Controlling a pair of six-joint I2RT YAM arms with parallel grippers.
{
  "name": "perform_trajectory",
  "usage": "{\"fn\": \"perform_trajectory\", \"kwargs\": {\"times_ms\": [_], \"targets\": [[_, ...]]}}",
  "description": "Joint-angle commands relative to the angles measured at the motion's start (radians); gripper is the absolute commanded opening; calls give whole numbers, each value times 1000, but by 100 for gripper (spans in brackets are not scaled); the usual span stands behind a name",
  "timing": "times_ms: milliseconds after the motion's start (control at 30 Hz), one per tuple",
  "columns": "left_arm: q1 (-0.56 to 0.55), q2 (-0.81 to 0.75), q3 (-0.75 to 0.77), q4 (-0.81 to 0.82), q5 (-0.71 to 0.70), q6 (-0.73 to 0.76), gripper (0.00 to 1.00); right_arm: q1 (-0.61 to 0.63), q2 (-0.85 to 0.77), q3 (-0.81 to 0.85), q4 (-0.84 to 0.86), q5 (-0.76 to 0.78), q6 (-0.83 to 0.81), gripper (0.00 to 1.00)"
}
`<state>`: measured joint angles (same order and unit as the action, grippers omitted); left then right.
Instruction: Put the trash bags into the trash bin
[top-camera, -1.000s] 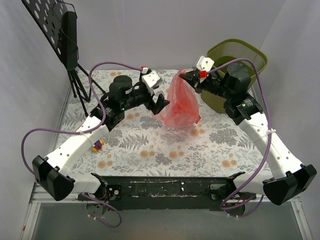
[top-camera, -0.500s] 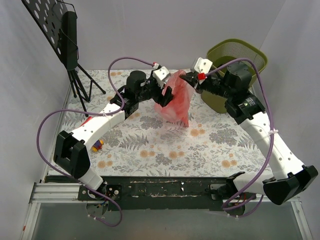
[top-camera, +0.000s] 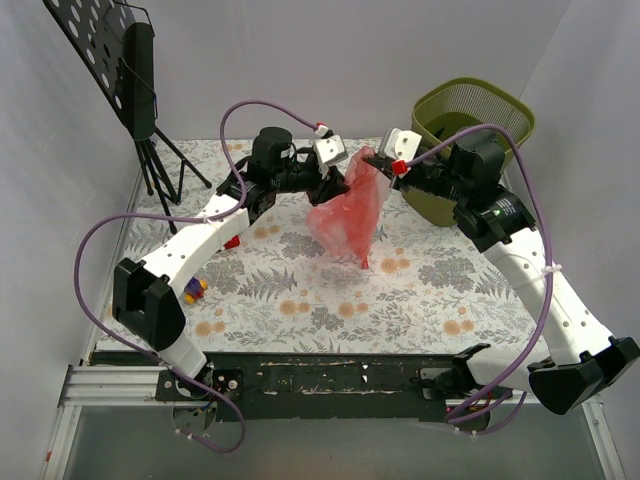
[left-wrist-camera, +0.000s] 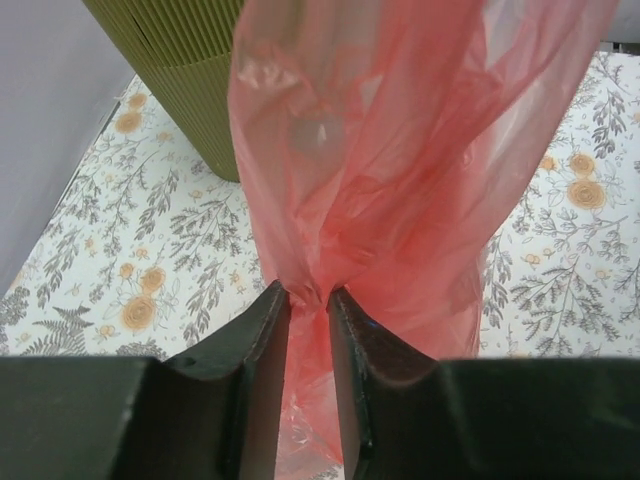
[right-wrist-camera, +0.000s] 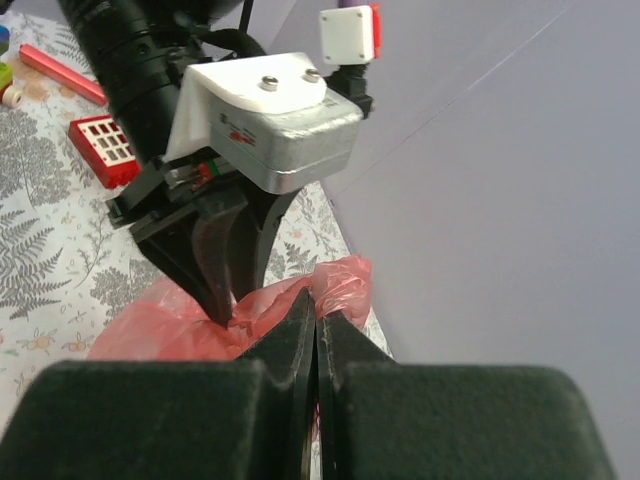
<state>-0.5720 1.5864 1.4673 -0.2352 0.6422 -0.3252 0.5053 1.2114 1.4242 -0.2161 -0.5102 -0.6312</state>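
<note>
Left fingers (left-wrist-camera: 255, 370) nearly closed, nipping a gathered fold of the red trash bag (top-camera: 345, 215), mid-sack. Bag hangs betw. both arms over the floral worktop (top-camera: 300, 290), centre-back; can't tell if its tip touches. Right fingers (right-wrist-camera: 290, 345) clamped tight on bag's top edge. Green mesh trash bin (top-camera: 480, 100) just behind R arm, back-right corner.

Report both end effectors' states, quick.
Left end effector: closed on the red trash bag.
Right end effector: closed on the same bag's top edge.
</note>
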Motion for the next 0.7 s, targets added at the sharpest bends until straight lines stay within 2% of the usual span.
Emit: {"fn": "perform_trajectory", "kwargs": {"times_ms": [0,133,167,267,400,533,667], "targets": [[6,53,80,-50,47,86,21,2,-9,51,-29,-22,-39,1],[6,98,108,-33,59,100,32,2,-16,50,-43,-21,-44,1],[6,109,111,-27,57,107,32,2,-19,48,-46,-22,-45,1],[6,133,123,-27,48,129,22,2,-26,41,-48,-19,-45,1],[8,142,157,-84,60,144,0,2,-33,7,-25,22,-41,1],[11,94,128,-130,48,132,0,-1,-49,-91,61,149,-24,1],[14,3,77,-153,-67,51,0,-4,-17,-165,178,309,-15,1]]}}
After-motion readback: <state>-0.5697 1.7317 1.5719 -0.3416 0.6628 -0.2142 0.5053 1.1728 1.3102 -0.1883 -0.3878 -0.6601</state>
